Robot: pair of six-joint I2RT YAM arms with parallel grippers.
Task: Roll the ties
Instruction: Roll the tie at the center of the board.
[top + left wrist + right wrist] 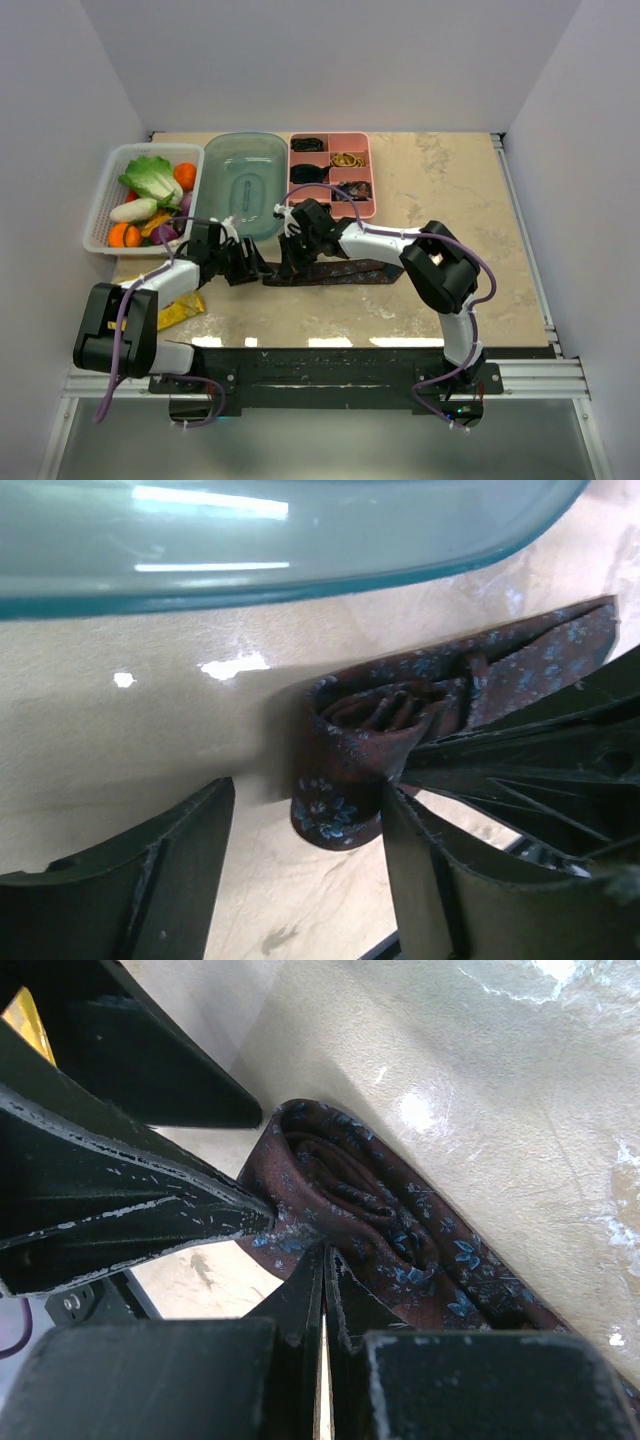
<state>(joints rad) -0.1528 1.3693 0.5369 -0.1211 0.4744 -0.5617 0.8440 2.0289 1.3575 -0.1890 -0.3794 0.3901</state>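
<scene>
Beige marbled table (450, 200): maroon tie (332, 273) (partly rolled), vegetable basket (100, 205), teal tub (245, 150), pink tray (373, 175)

Bright overhead light glares off the table (450, 200); close jaws blur in wrist views.

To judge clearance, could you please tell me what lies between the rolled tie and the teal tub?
Nothing: only bare table separates the tie from the tub, as the left wrist view shows.
</scene>
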